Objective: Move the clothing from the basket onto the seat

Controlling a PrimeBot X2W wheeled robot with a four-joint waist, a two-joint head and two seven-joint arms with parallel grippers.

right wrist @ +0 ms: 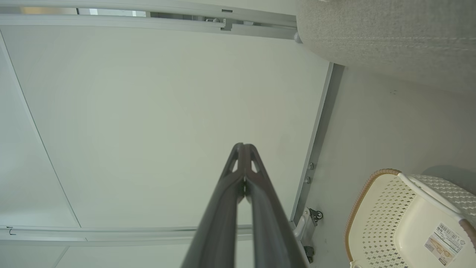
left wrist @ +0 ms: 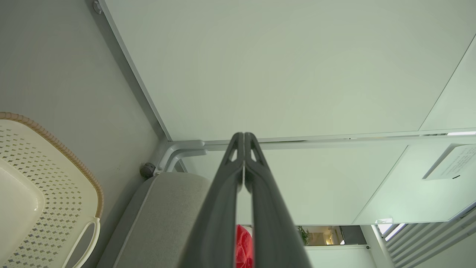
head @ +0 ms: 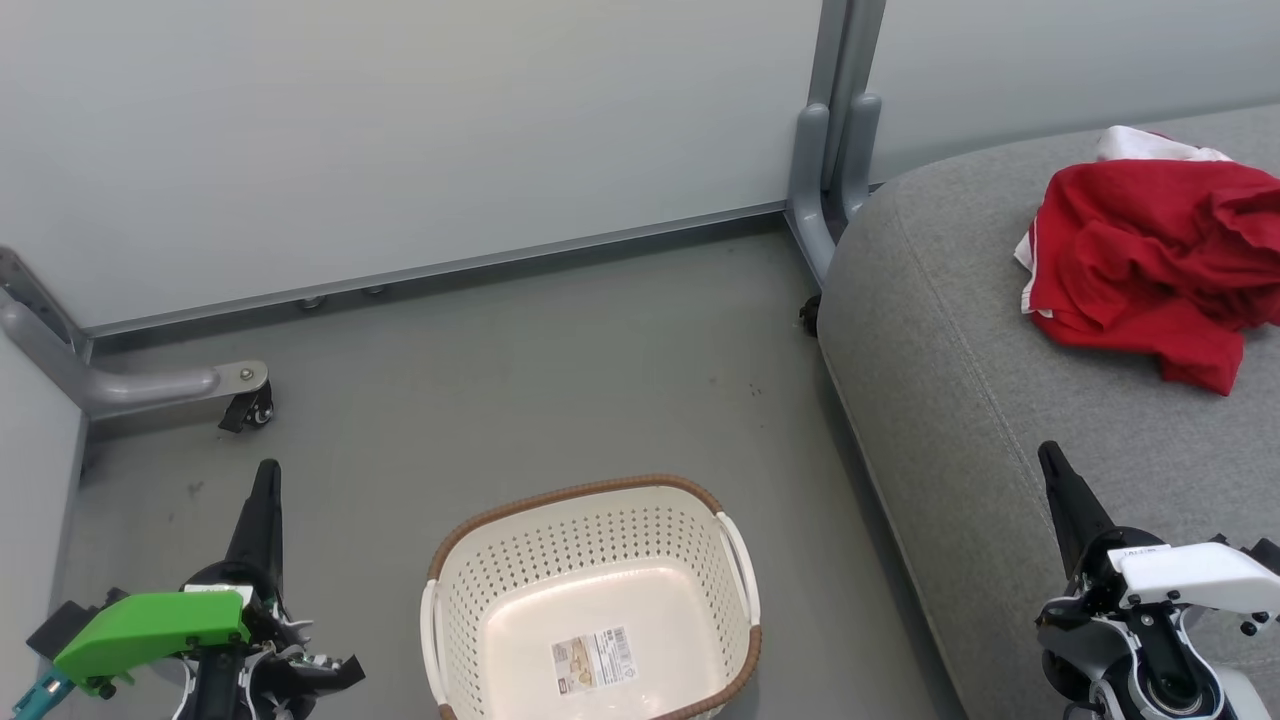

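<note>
Noting left end effector (head: 267,478) and right end effector (head: 1054,468) closed, empty; basket (head: 560,540) bare, clothing (head: 1150,260) on seat (head: 960,400) right of it; I risk reaching in needlessly.

Site: partitioned test bay, probably a lab | Evidence: pale partition panels (head: 400,150) on grey castored feet (head: 170,383); plain grey floor (head: 560,360); grey sofa seat (head: 950,350); posted notice (left wrist: 452,163), unreadable

Our left gripper (head: 266,480) sits low on our left, its two dark fingers pressed together and pointing up the head view. Our right gripper (head: 1052,462) matches it on our right, fingers closed tip to tip.
</note>
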